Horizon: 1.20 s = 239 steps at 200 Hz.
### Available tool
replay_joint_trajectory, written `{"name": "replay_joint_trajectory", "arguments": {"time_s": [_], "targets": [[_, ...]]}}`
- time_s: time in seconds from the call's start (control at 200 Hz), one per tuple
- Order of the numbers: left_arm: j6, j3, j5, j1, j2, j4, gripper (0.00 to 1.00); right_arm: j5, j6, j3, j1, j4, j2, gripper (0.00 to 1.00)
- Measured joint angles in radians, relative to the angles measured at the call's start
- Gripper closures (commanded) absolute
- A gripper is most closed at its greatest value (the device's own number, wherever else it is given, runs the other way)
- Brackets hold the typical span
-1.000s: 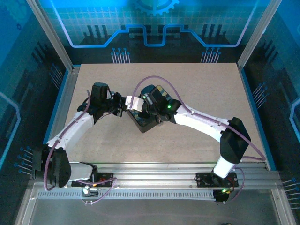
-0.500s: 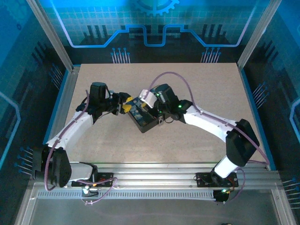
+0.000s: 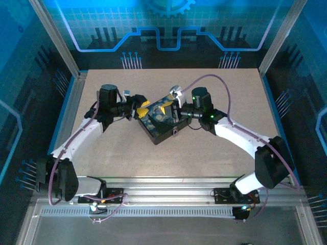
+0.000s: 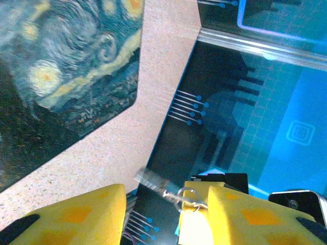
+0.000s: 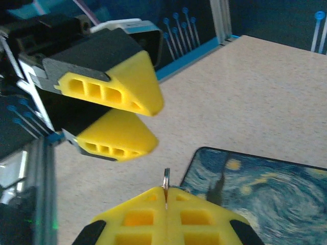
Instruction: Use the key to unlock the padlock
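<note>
The key (image 4: 153, 179) is a small silvery blade on a ring. Its ring end is pinched in my right gripper (image 5: 166, 190), which is shut on it; in the right wrist view only the key's thin edge (image 5: 166, 177) sticks up from the yellow fingertips. My left gripper (image 4: 166, 196) faces it, open and holding nothing, its yellow fingers (image 5: 115, 135) a short way from the key tip. In the top view the left gripper (image 3: 138, 109) and right gripper (image 3: 177, 110) meet over the painted box. The padlock is at the clasp on the front side of the box.
A dark box with a swirly blue and yellow painted lid (image 3: 158, 120) lies on the speckled tabletop (image 3: 219, 87) directly under both grippers. Metal rails and blue walls (image 3: 69, 97) border the table on the left, right and back.
My left gripper's jaws have opened. The right arm has drawn back to the right, uncovering the painted box lid, and its gripper has stayed shut.
</note>
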Motion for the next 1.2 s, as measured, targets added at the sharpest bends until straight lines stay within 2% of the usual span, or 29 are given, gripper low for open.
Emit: {"name": "replay_joint_trajectory", "arguments": {"time_s": [0.235,0.765,1.196], "targets": [[-0.056,-0.001,0.018,-0.028,0.028,0.071,0.53,-0.072,0.09,-0.002,-0.001,0.069,0.0,1.0],[-0.185,-0.042,0.021,-0.034,0.028,0.149,0.64,-0.073,0.094,-0.001,0.012,0.091,0.031,1.0],[-0.186,-0.042,0.018,-0.035,0.028,0.144,0.82,-0.065,0.094,0.0,0.019,0.106,0.051,1.0]]}}
